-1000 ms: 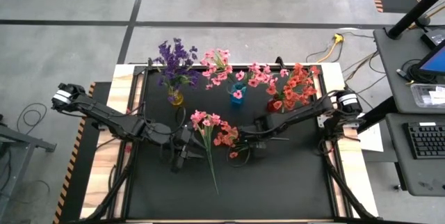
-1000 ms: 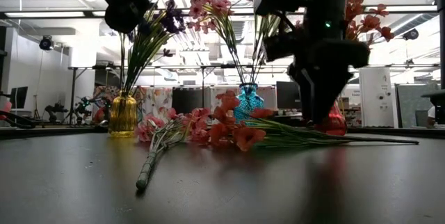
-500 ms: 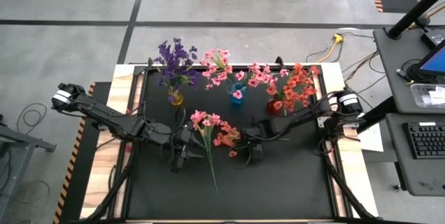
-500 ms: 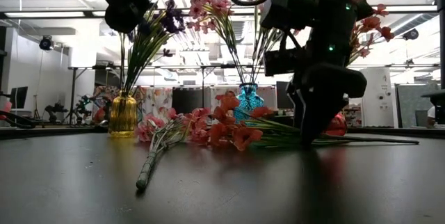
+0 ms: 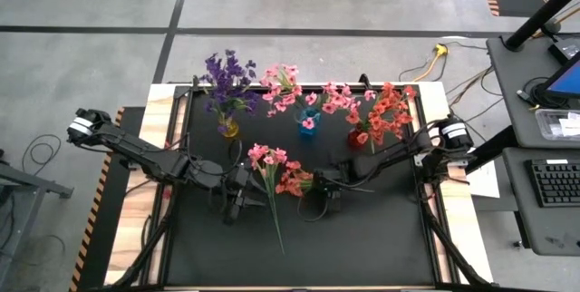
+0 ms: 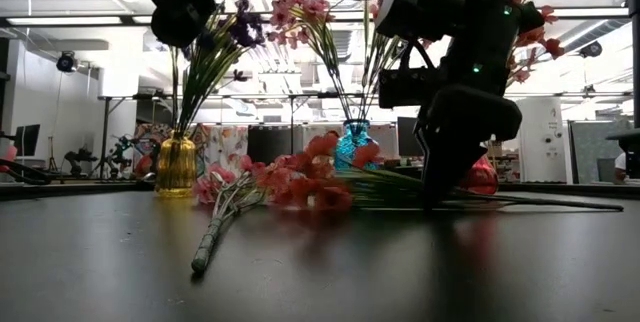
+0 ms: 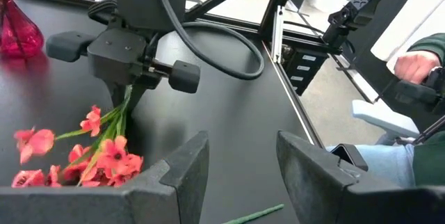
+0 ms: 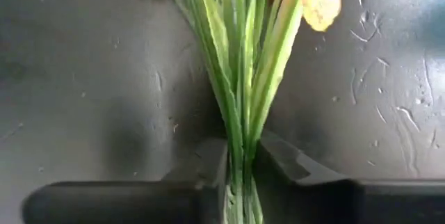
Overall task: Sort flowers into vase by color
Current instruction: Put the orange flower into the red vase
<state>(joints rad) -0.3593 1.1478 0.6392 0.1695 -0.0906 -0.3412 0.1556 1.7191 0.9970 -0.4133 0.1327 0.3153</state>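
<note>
STATE: right pincer (image 5: 328,181) clamped on stems of coral-red sprig (image 5: 294,181) lying mid-surface (image 5: 362,247) | left pincer (image 5: 237,192) open, idle beside pink sprig (image 5: 267,160) | RISK: thin stems slip on lift; blossoms snag pink sprig, dragging it.

My right end effector (image 5: 328,183) is down on the black worktop (image 5: 362,238), at the stems of the coral-red sprig (image 5: 294,181). Pink sprig (image 5: 269,167) lies just beside it. Left end effector (image 5: 237,190) sits near the pink sprig. Three filled vases along the far edge: purple (image 5: 227,82), pink (image 5: 304,97), coral-red (image 5: 381,115).
</note>
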